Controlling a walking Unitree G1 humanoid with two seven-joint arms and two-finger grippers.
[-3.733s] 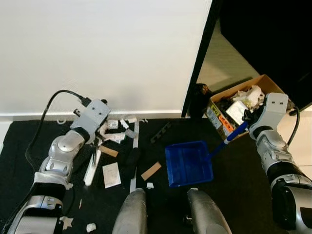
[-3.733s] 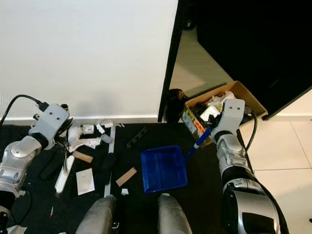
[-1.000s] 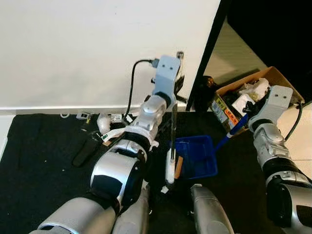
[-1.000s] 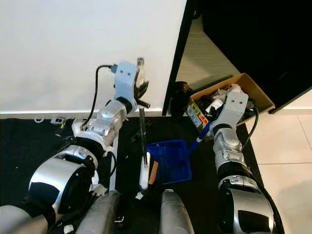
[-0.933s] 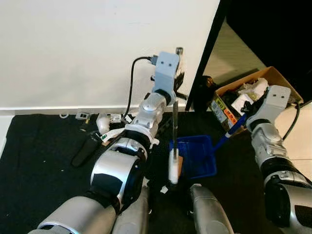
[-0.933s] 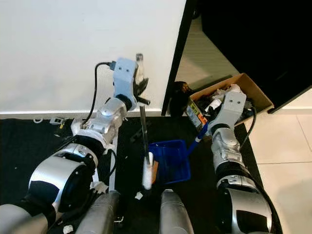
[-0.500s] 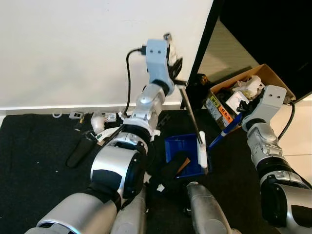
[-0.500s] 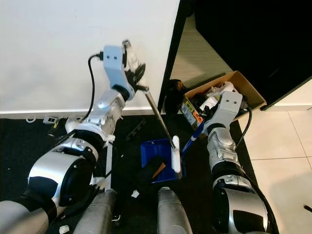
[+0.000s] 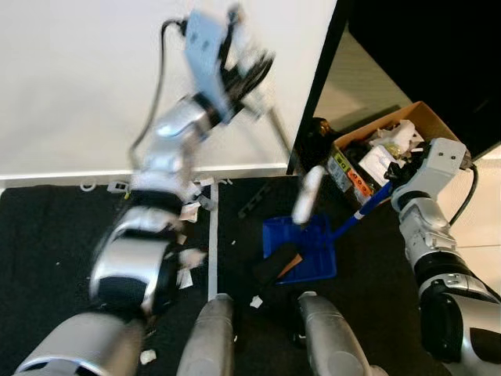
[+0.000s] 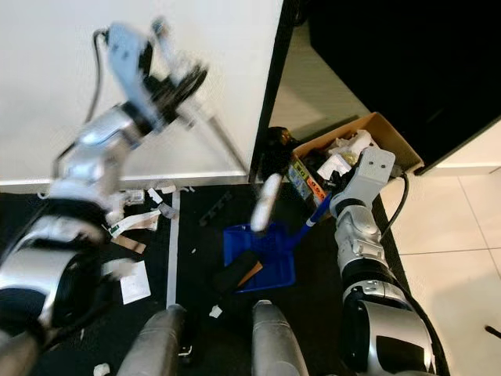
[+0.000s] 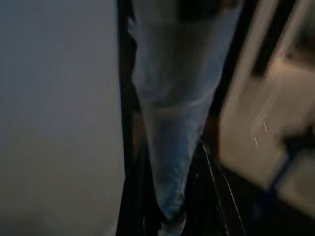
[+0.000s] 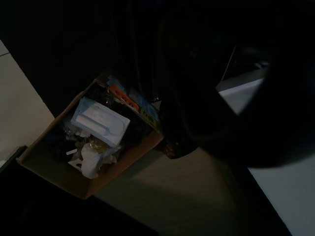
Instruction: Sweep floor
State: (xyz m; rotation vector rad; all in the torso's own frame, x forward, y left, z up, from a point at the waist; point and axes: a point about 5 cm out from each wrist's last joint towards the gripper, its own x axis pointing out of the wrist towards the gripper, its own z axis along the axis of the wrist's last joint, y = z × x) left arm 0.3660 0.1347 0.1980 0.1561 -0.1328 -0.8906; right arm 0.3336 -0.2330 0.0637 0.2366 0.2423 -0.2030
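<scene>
My left gripper [image 9: 244, 69] is raised high by the white wall, blurred, and shut on the thin handle of a brush whose white head [image 9: 307, 196] hangs in the air above the blue dustpan [image 9: 319, 252]. The pan lies on the black mat and holds a black lump [image 9: 273, 267] and a brown strip [image 9: 290, 265]. My right gripper [image 9: 404, 183] is shut on the pan's blue handle [image 9: 362, 211], just in front of the box. In the left wrist view the brush handle [image 11: 170, 137] runs blurred between the dark fingers.
An open cardboard box [image 9: 423, 110] of rubbish stands at the right in the doorway, beside a black door frame [image 9: 321, 86]. White paper scraps [image 9: 192, 211], a white strip [image 9: 213, 235] and small bits [image 9: 255, 301] lie on the mat to the left. My legs [image 9: 211, 337] are at the bottom.
My left arm has swung up and to the left, lifting the brush head out of the dustpan into the air. The right gripper and the dustpan have stayed put.
</scene>
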